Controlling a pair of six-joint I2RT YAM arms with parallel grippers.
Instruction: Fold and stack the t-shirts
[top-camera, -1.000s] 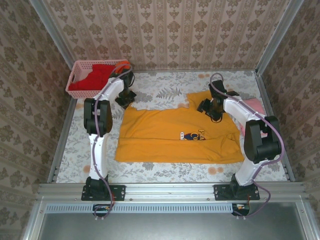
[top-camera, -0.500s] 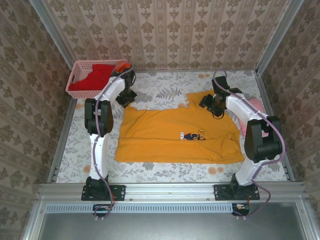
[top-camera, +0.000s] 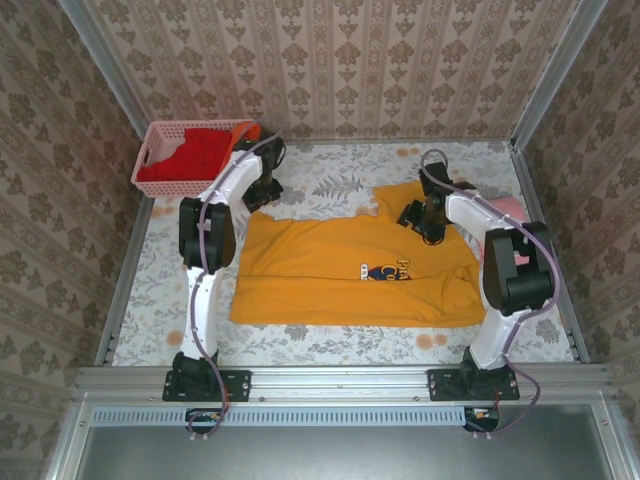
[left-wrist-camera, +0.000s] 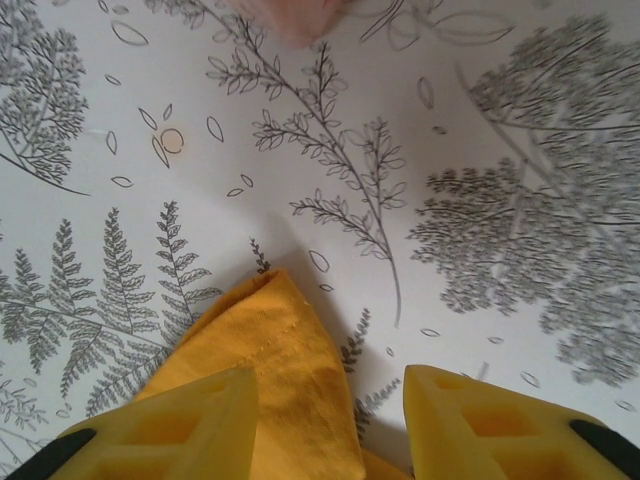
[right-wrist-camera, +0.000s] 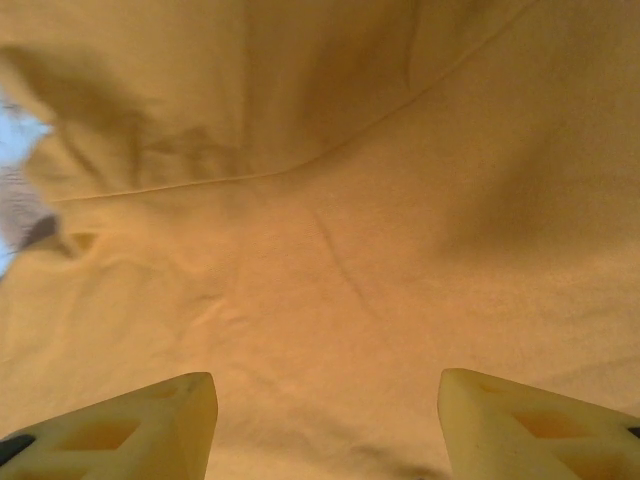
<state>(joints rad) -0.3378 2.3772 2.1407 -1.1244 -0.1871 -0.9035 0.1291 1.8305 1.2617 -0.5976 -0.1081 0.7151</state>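
Beige wallpapered walls (top-camera: 340, 60) with a brown damask pattern enclose three sides of a table (top-camera: 330, 172) covered in white cloth printed with grey ferns. A silver aluminium rail (top-camera: 330, 378) runs along its near edge. The light is soft and even.

Top view: pale pink t-shirt (top-camera: 512, 207) mostly hidden behind right arm (top-camera: 475, 218). Logo (top-camera: 385, 270) on yellow t-shirt (top-camera: 320, 265) too small to read. Orange t-shirt (top-camera: 247, 128) in basket (top-camera: 150, 152) partly behind left arm (top-camera: 226, 184). Left wrist: pink blur (left-wrist-camera: 290, 15) at top edge, cut off, can't identify.
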